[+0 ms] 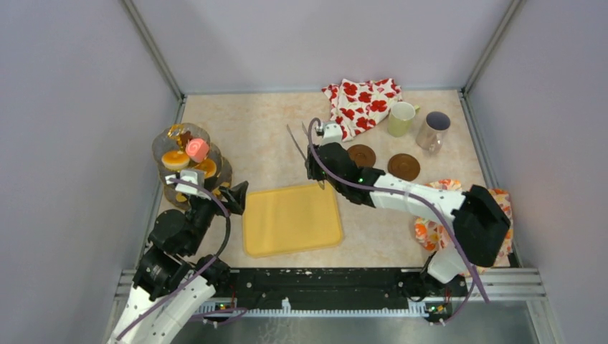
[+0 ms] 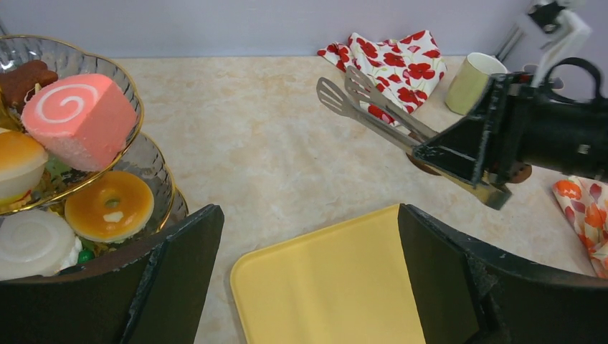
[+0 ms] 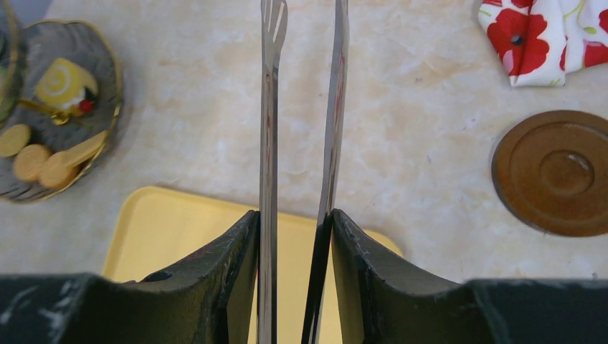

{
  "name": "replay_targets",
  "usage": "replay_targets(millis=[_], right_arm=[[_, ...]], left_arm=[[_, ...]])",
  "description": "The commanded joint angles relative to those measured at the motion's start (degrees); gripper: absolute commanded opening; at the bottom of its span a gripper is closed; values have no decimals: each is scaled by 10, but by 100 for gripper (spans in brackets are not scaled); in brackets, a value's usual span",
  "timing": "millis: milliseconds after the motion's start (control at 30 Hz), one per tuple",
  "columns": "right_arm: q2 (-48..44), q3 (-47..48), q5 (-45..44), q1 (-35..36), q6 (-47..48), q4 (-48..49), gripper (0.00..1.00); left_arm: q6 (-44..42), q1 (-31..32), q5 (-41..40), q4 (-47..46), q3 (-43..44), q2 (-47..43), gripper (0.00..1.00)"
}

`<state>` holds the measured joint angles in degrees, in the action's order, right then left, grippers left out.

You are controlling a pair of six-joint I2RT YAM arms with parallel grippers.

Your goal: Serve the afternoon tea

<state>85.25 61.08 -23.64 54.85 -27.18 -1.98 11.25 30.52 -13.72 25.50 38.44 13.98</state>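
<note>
A tiered glass stand (image 1: 163, 147) at the left holds toy sweets: a pink swirl roll (image 1: 197, 149) (image 2: 80, 118), an orange tart (image 2: 109, 206), a yellow swirl roll (image 3: 64, 84) and round biscuits (image 3: 32, 161). My left gripper (image 1: 219, 197) (image 2: 308, 215) is open and empty, between the stand and the yellow tray (image 1: 290, 218). My right gripper (image 1: 319, 168) (image 3: 294, 218) is shut on the metal tongs (image 1: 297, 147) (image 2: 380, 115) (image 3: 269, 143) above the tray's far edge. A pale-yellow mug (image 1: 401, 118) (image 2: 469, 82) and a greyish mug (image 1: 432, 130) stand at the back right.
Two brown coasters (image 1: 361, 155) (image 1: 404, 167) lie near the mugs. A red-flowered cloth (image 1: 362, 104) is at the back. An orange-flowered cloth (image 1: 430, 233) lies under the right arm. Walls enclose the table on three sides.
</note>
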Motion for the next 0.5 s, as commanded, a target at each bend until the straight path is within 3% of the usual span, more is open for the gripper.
replay_targets(millis=[0, 200, 467], right_arm=[[82, 66, -40, -29, 58, 56, 40], [201, 163, -65, -52, 72, 39, 42], [313, 247, 0, -98, 11, 21, 45]], left_arm=[[1, 1, 18, -29, 4, 12, 99], [3, 1, 20, -19, 10, 14, 99], [0, 1, 18, -22, 5, 2, 99]])
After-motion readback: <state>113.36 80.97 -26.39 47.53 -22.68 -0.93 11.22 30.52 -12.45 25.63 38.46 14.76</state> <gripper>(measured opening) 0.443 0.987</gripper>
